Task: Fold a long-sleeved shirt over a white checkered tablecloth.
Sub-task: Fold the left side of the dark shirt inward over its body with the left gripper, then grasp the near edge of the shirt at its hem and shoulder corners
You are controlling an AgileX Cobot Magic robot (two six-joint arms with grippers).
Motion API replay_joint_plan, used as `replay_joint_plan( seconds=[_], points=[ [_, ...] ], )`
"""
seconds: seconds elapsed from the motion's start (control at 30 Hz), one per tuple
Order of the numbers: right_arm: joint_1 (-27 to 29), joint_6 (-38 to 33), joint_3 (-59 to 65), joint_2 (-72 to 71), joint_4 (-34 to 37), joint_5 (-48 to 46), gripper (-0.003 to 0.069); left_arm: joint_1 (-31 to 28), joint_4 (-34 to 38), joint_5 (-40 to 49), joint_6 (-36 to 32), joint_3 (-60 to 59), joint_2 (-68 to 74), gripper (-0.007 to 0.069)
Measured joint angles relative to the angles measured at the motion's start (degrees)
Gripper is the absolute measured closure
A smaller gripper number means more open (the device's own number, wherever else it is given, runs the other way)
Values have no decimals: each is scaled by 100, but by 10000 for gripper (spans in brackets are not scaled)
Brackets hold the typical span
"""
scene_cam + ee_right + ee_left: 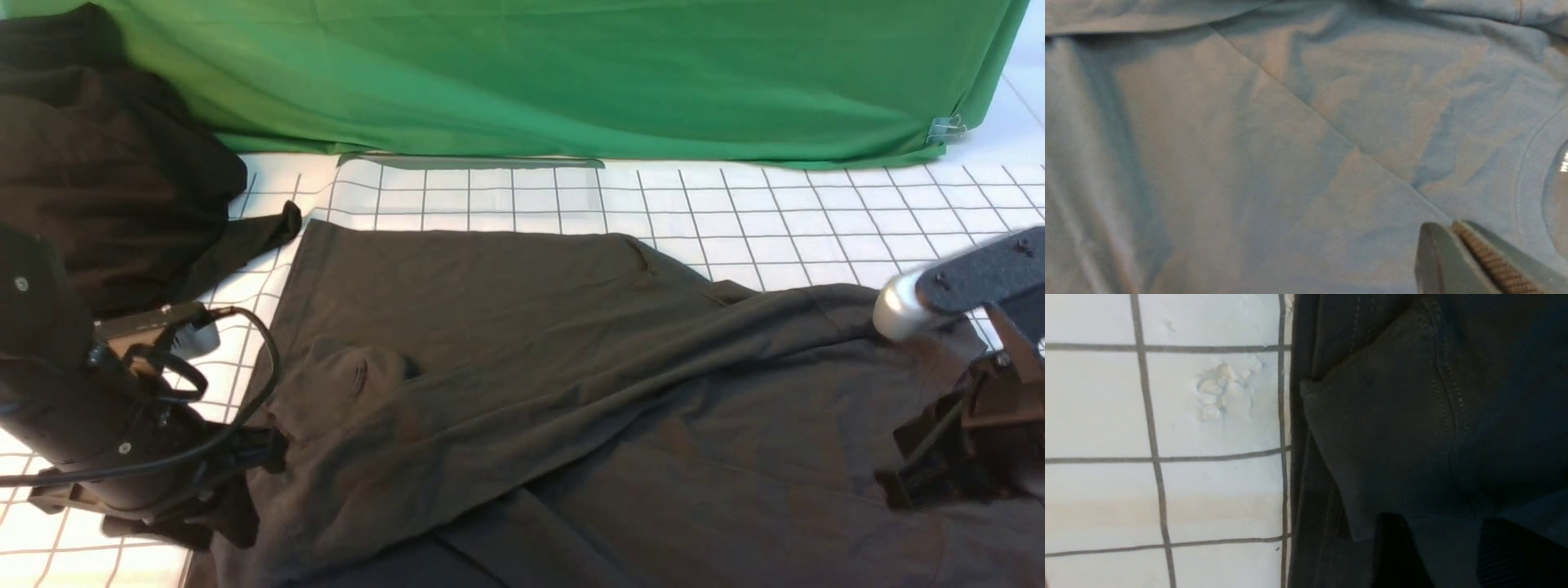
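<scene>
The long-sleeved shirt [531,367], dark charcoal, lies spread and creased across the white checkered tablecloth [775,212]. A ribbed sleeve cuff [1384,437] lies folded onto the shirt's hem edge beside bare tablecloth [1208,490]. My left gripper [1457,555] is low over that left edge, open, its two dark fingers apart above the cloth. My right gripper [1453,226] hovers over the shirt [1249,143] near the round neck [1531,179], jaws shut with nothing between them. In the front view the right gripper [898,478] hangs at the shirt's right side.
A blacker plain garment [98,163] is heaped at the back left. A green cloth [571,73] hangs along the back, held by a clip [945,128]. The tablecloth has a rough worn patch [1224,388] near the shirt's edge.
</scene>
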State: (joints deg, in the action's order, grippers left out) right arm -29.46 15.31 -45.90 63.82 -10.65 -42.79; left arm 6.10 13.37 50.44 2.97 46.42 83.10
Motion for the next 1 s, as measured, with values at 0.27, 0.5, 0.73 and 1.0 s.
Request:
replay_joint_plan(
  seconds=[0.27,0.5,0.73,1.0],
  points=[
    [1128,-1907,-1759,1515,1487,-456,620,0,-130,295,-21,236,-11,109],
    [998,-2855,-3799,3585,2005,-514,379,83,-143,332,-224,312,-11,391],
    [891,-3159,-5456,5503,2035,-656,268,250,-65,332,-388,312,-11,617],
    [891,-3177,-6850,6976,1962,-846,267,250,-77,322,-442,321,-11,627]
  ],
)
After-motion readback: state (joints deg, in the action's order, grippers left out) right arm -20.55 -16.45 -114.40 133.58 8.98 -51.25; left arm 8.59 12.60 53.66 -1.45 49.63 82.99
